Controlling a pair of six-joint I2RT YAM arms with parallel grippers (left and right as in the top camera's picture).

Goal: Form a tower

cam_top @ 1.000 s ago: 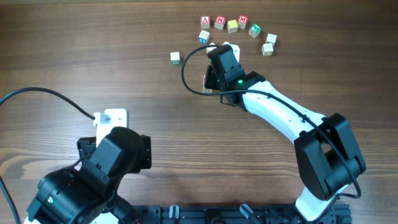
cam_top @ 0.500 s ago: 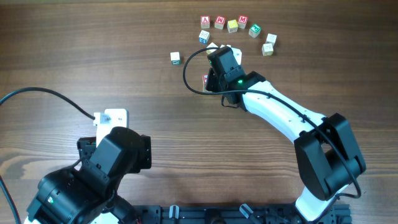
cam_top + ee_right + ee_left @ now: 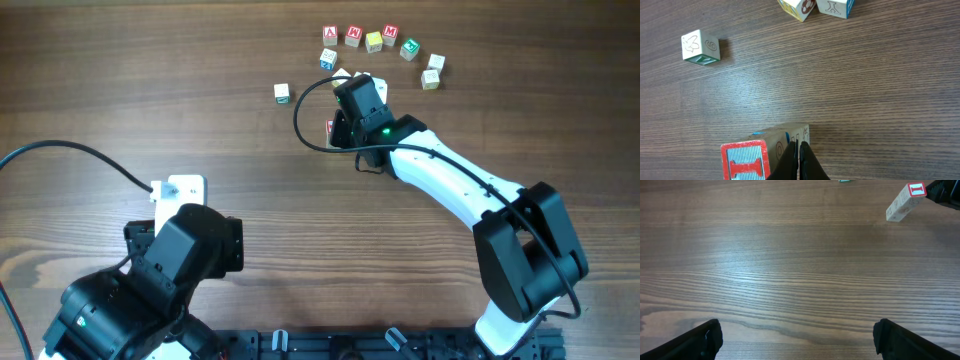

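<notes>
You are looking at the tower [image 3: 765, 145] standing on the wooden table [image 3: 150, 80], near the middle and a little below the loose letter cubes [image 3: 374, 40]. Its top cube is showing a red letter, and a bit of blue is peeking out lower down. Your right gripper [image 3: 799, 162] is pressing its two fingers tight together, with nothing between them, and the tips are sitting right against the side of the tower. Your left gripper [image 3: 799, 337] is waiting far back with its fingers wide apart and holding nothing. It looks like you are in between cubes, or giving the tower a little push to make it straight. From the left wrist camera the tower is looking slanted, but I cannot tell if it is really leaning. Next, I think you are going to need another cube, like the green-marked cube [image 3: 701, 47] lying well apart to the side. So you should be pulling the right fingers away slowly, so the tower does not tip, then opening them before reaching for a cube.
</notes>
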